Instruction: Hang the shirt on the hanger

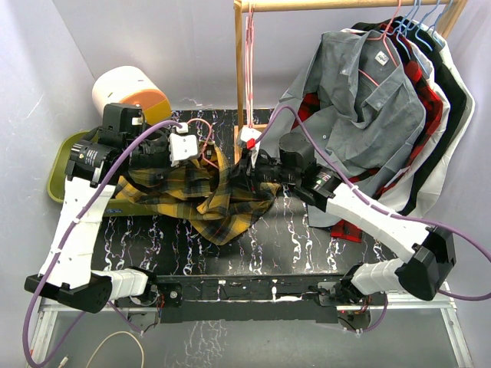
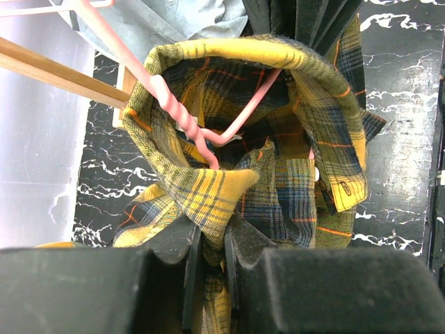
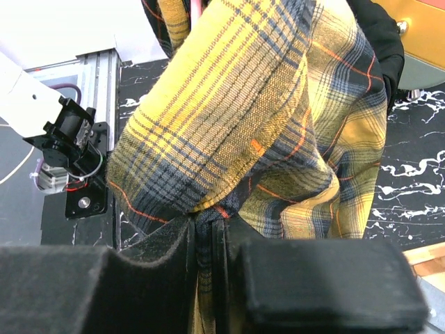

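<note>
Our left gripper (image 2: 213, 243) has its two black padded fingers nearly together, pinching a fold of the yellow, black and dark-green plaid flannel shirt (image 2: 292, 188) just below the collar. Above that pinch the collar stands open in a ring. The twisted neck of the thin pink hanger (image 2: 177, 111) passes down through it; its hook runs out of the picture at the upper left, and its lower bars are hidden in cloth.

Our right gripper (image 3: 206, 240) is likewise closed to a narrow slit on a thick bunch of the same shirt, which fills most of its camera's view.

From above, both grippers are hidden under wrists and fabric. The shirt is held bunched above the black marbled table (image 1: 291, 245), left of centre, between the arms. At the far right a plain grey shirt (image 1: 360, 100) hangs from a wooden rack (image 1: 238, 69).
</note>
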### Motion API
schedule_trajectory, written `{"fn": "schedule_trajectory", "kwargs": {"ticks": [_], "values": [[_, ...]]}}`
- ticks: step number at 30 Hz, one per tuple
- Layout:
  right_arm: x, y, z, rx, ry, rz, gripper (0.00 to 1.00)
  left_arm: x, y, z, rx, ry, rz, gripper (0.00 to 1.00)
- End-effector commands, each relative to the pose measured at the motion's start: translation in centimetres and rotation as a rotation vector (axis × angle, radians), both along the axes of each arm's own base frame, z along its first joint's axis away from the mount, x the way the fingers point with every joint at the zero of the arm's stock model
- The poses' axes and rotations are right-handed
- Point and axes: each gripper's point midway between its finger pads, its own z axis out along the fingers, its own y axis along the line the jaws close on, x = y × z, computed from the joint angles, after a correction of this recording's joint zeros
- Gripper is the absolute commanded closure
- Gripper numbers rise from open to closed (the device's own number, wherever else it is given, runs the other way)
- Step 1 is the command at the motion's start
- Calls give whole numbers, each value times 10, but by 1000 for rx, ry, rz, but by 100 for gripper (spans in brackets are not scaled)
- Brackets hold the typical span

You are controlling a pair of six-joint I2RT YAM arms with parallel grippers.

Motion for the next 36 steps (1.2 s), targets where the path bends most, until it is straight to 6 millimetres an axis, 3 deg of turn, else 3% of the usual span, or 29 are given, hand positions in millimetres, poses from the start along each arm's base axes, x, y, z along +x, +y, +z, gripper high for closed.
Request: {"fn": "schedule_trajectory", "kwargs": {"ticks": [1, 7, 10, 13, 15, 18, 21, 23, 27, 30, 36], "values": [[-4, 13, 61, 155, -119, 44, 87, -14, -10, 9, -61, 12, -56, 100], [4, 11, 51, 140, -109, -13, 92, -13, -8, 9, -58, 12, -45, 100], [18, -6, 46, 144, -78, -166, 92, -3, -1, 3, -29, 3, 10, 100], [18, -30, 34, 142, -33, -284, 92, 9, 8, -3, -4, -5, 92, 100], [12, -47, 29, 150, -4, -337, 92, 15, 14, -9, 11, -1, 135, 84], [1, -70, 21, 170, 38, -401, 92, 20, 21, -11, 17, 3, 184, 44], [-11, -87, 13, 188, 74, -434, 92, 22, 24, -4, -3, 10, 215, 10], [-16, -94, 8, 187, 91, -448, 92, 20, 24, 2, -20, 10, 215, 3], [-21, -104, -3, 149, 129, -477, 92, 19, 25, 18, -64, 22, 251, 3], [-30, -109, -15, 127, 191, -477, 92, 27, 32, 41, -116, 18, 361, 3], [-43, -132, -36, 142, 352, -576, 92, 70, 82, 111, -213, -178, 759, 3]]}}
